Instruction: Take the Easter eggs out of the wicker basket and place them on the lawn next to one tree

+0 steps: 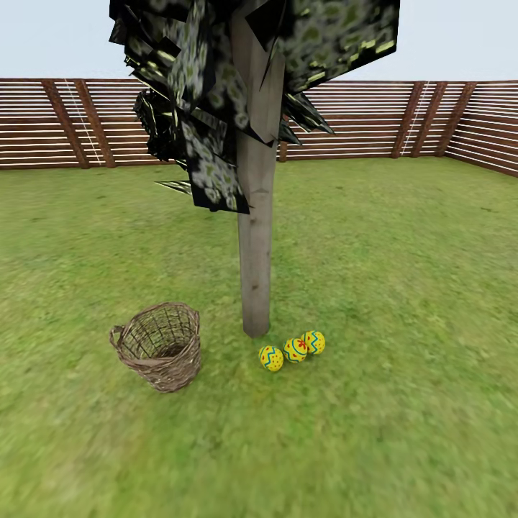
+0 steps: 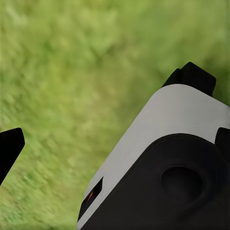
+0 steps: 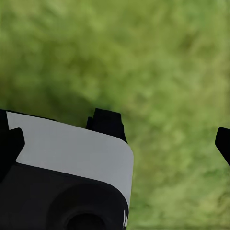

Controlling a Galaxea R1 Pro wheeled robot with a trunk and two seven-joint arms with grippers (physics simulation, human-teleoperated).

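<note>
Three yellow Easter eggs [image 1: 271, 357] [image 1: 295, 350] [image 1: 314, 342] lie in a short row on the lawn [image 1: 403, 288], just right of the foot of the tree [image 1: 255, 273] with the pale trunk. Left of the trunk stands the wicker basket [image 1: 160, 345], leaning slightly, and no egg is visible inside it. In the left wrist view my left gripper [image 2: 116, 143] hangs over grass with its black fingertips [image 2: 9, 148] far apart and nothing held. In the right wrist view the right gripper [image 3: 116, 143] is also spread wide over grass, fingertips [image 3: 223, 143] at the frame's sides.
A brown slatted fence [image 1: 360, 119] rings the garden far behind the tree. Dark blocky foliage [image 1: 208, 108] hangs low on the trunk's left side. A white and black part of my own body [image 2: 167, 163] fills part of each wrist view.
</note>
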